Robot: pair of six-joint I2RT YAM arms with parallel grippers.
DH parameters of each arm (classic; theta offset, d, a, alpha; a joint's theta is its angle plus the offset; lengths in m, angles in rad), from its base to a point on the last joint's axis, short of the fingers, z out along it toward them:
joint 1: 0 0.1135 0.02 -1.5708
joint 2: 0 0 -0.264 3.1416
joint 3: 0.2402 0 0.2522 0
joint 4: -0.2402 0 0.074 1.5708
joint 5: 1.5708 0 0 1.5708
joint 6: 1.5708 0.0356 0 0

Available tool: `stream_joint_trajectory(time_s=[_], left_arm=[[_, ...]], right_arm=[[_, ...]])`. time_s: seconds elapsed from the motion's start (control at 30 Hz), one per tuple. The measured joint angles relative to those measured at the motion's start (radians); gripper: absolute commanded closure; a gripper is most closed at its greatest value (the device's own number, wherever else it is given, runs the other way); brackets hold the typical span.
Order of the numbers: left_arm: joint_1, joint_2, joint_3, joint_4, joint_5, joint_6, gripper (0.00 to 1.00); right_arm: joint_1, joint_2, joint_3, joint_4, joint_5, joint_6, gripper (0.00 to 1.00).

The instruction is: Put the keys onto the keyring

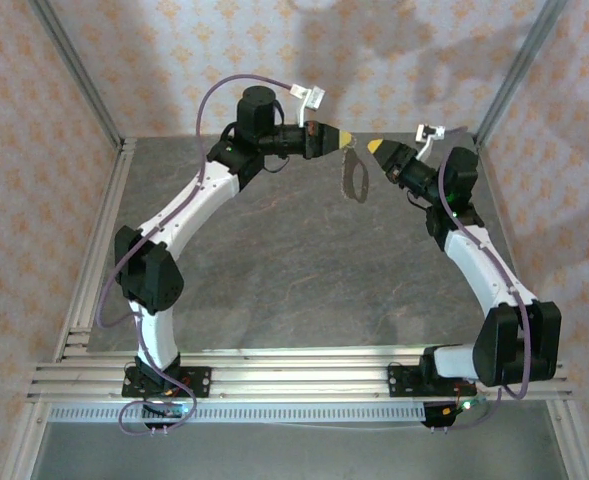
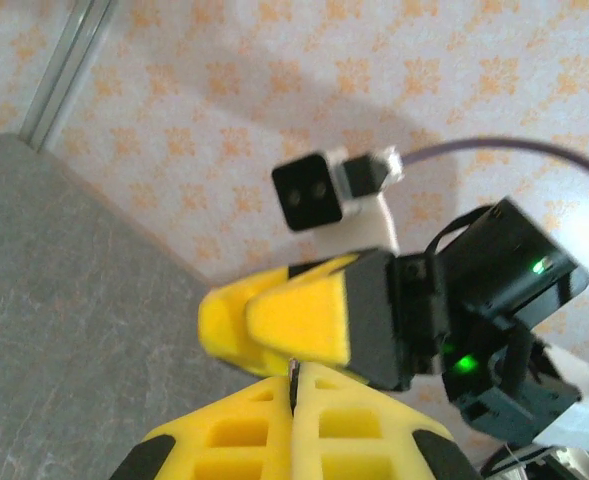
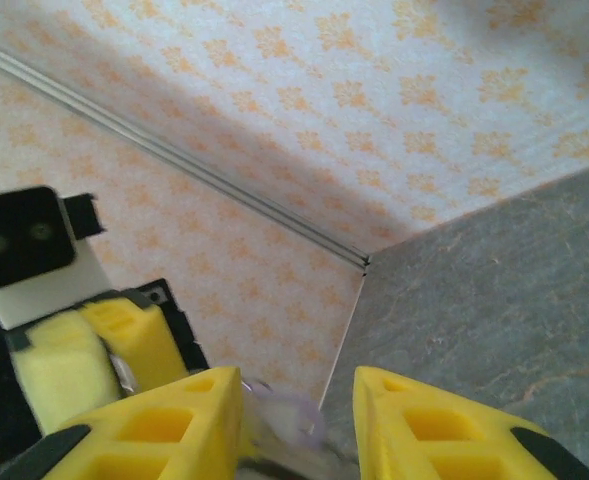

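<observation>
Tan-beige and thin, the keyring (image 1: 355, 178) hangs as an oval loop above the table from the left gripper (image 1: 345, 138), whose jaws are pinched together on it. Just beside it, the right gripper (image 3: 296, 388) has its jaws apart, and the key's (image 3: 288, 420) blurred pale lilac head sits between them.

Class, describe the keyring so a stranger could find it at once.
Look above the grey table's far half, where the left gripper and right gripper nearly meet. The keyring hangs from the left one's yellow tip. Unlike the purple cables, it is a thin tan closed oval.
</observation>
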Motion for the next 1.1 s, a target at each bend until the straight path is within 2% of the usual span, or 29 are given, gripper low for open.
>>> stream_joint_trajectory(time_s=[0.17,0.5,0.87,1.1], left_arm=[[0.000,-0.016,-0.010,0.067,-0.024,-0.034,1.00],[0.000,-0.016,-0.028,0.110,-0.030,-0.069,1.00],[0.000,-0.020,-0.083,0.195,-0.049,-0.123,1.00],[0.000,-0.034,-0.113,0.217,-0.052,-0.133,1.00]], right_arm=[[0.037,-0.055,-0.065,0.007,0.030,0.006,0.69],[0.136,-0.082,-0.070,0.016,0.076,-0.002,0.71],[0.156,-0.065,-0.055,0.007,0.093,-0.018,0.71],[0.156,-0.112,-0.033,-0.115,0.159,-0.113,0.71]])
